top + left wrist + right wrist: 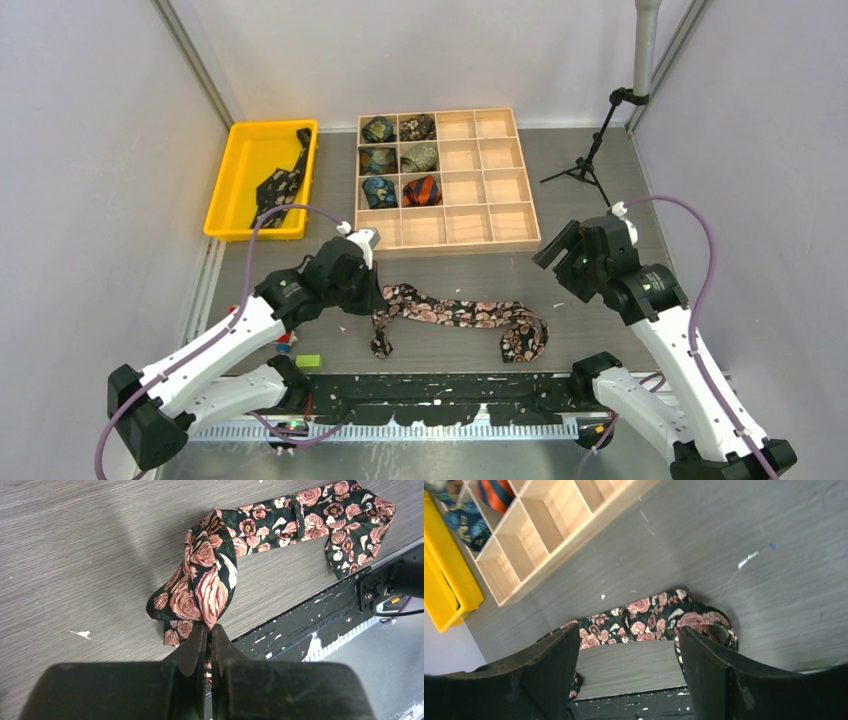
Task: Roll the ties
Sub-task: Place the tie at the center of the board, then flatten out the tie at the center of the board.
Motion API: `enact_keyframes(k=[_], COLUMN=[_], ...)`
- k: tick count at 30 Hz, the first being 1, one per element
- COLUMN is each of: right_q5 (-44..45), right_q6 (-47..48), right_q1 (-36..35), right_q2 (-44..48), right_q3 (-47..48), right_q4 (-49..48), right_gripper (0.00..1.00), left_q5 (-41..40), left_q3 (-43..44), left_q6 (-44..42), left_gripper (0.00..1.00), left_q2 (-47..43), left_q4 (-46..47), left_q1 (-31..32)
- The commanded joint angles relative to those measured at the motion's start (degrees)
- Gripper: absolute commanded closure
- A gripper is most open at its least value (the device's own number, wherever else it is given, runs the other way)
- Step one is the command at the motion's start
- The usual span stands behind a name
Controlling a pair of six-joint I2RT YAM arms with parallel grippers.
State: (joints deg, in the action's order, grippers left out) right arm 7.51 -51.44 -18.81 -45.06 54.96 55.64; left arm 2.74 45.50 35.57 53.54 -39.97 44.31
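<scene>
Currently I read the left end effector pinched tight on one end of the floral tie; the rest lies along the bench; right end effector gapes above the far fold.

Two ties lie unrolled: one floral tie on the table and one dark tie in the single yellow bin. Six rolled ties sit in the one wooden tray of sixteen compartments. Two grippers — left gripper, right gripper — plus one tripod and one green block.
</scene>
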Motion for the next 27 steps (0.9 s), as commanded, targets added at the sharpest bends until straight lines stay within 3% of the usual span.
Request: enact_keyframes(k=[1, 4, 9, 12, 19, 27], right_q5=[-5.1, -4.0, 9.4, 14.5, 18.7, 22.0], right_q6=[-10.8, -17.4, -29.8, -35.6, -41.9, -43.8], right_q1=[-1.6, -5.8, -21.3, -27.1, -29.7, -29.8], right_q2=[-0.6, -0.3, -4.0, -6.6, -10.8, -16.1], right_q3=[-5.4, -9.6, -12.0, -14.0, -21.6, -23.7], right_q4=[-1.8, -6.0, -8.7, -10.5, -20.7, -25.6], right_gripper=[0.23, 0.23, 0.22, 0.21, 0.22, 0.27], left_q5=[-3.1, -4.6, -4.5, -4.3, -4.2, -3.9], left_q3=[-1.3, -2.0, -3.2, -3.8, -4.6, -4.0], left_q6=[-0.5, -0.5, 0.2, 0.5, 0.7, 0.7], left_gripper=[1.00, 1.00, 1.00, 1.00, 1.00, 1.00], left_q2=[-1.1, -1.4, -1.6, -1.9, -2.6, -2.0], left_q4=[-1.1, -1.1, -0.5, -0.6, 0.1, -0.8], left_q1=[-0.5, -0.5, -0.5, -0.5, -0.6, -0.6])
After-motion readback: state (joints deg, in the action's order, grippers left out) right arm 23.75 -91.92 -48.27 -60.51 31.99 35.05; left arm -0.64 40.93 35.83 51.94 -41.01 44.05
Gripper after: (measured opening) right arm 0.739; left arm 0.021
